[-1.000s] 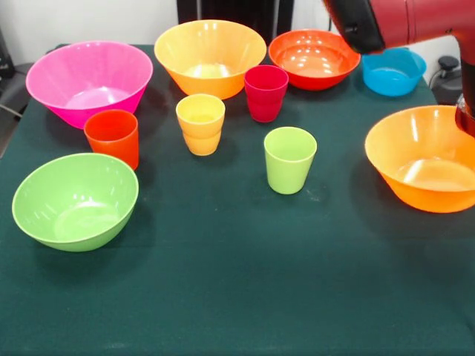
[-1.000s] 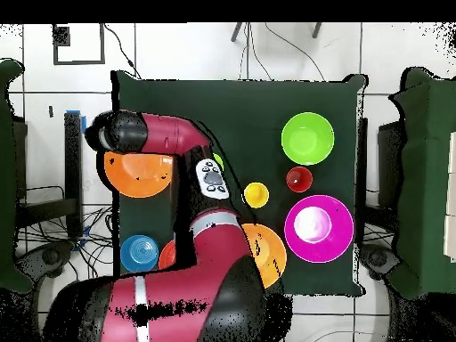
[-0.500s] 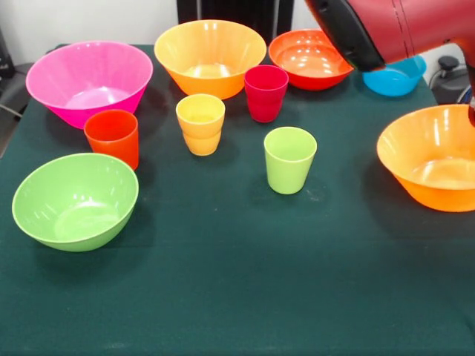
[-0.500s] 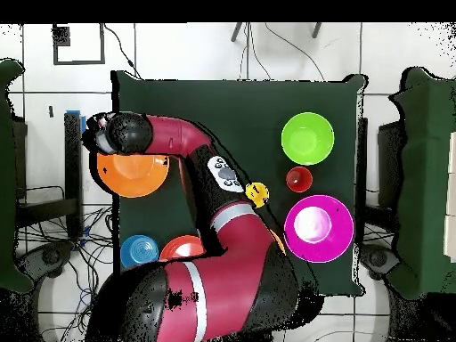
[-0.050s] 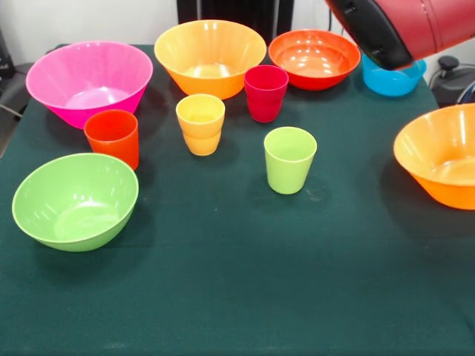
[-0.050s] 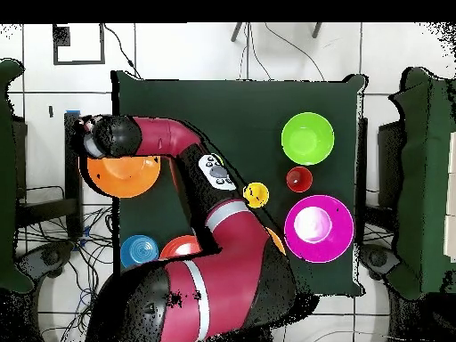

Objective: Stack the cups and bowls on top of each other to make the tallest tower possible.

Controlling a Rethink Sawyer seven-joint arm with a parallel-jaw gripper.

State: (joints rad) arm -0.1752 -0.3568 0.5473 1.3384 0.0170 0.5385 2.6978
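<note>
My gripper is at the outer rim of a large orange bowl, shut on it; the bowl overhangs the table's edge. In the front view this bowl is cut by the right edge and the gripper is out of frame. A second large orange bowl, a pink bowl, a red-orange bowl and a blue bowl line the back. Four cups stand mid-table: red-orange, yellow-orange, magenta-red and lime green. The lime green bowl sits front left. No tower stands.
My red arm crosses the top right corner of the front view, above the blue bowl. In the overhead view the arm covers the table's lower middle. Dark chairs stand at both table sides.
The held orange bowl has slid outward with my gripper, toward the right edge of the front view, and now hangs past the table's edge. Cups and other bowls have not moved.
</note>
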